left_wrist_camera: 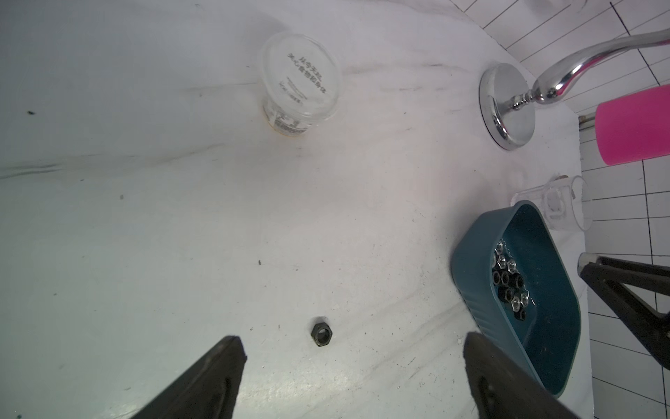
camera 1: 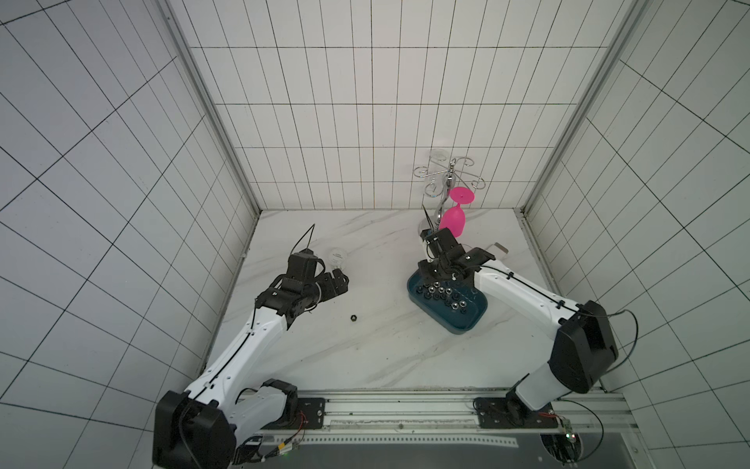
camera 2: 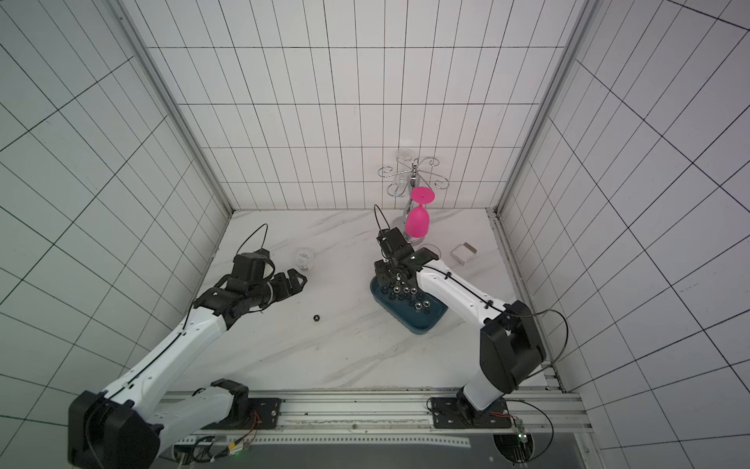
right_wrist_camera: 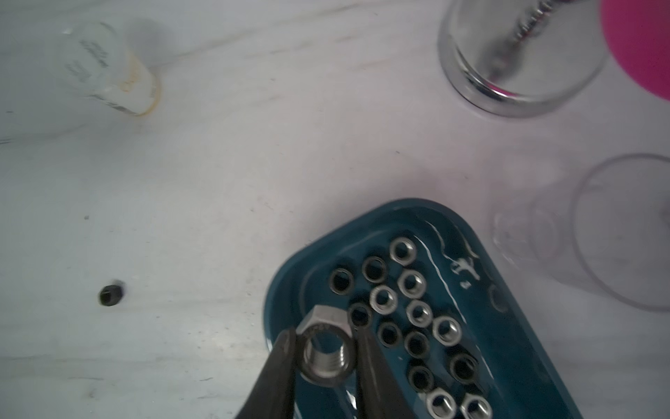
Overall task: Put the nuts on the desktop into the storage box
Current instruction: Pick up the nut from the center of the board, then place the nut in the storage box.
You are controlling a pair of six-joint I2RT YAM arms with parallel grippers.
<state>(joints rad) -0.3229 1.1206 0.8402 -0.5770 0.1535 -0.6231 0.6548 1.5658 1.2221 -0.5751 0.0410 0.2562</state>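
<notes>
The teal storage box (camera 1: 466, 323) (camera 2: 422, 321) sits right of centre on the white marble desktop (camera 1: 365, 357) and holds several silver and black nuts (camera 1: 444, 295) (right_wrist_camera: 418, 312). My right gripper (camera 1: 432, 281) (right_wrist_camera: 324, 332) hovers over the box's far left end, shut on a silver nut (right_wrist_camera: 324, 319). One black nut (camera 1: 353, 317) (camera 2: 317, 317) (left_wrist_camera: 320, 331) (right_wrist_camera: 111, 292) lies alone on the desktop, left of the box. My left gripper (camera 1: 339, 282) (left_wrist_camera: 353, 344) hangs open above the desktop, behind that nut, with nothing between its fingers.
A clear plastic cup (camera 1: 337, 256) (left_wrist_camera: 301, 79) stands just beyond the left gripper. A chrome glass rack (camera 1: 446, 178) with a hanging pink goblet (camera 1: 453, 221) stands at the back. A clear glass (right_wrist_camera: 616, 235) lies beside the box, and a small white box (camera 2: 464, 253) sits further right.
</notes>
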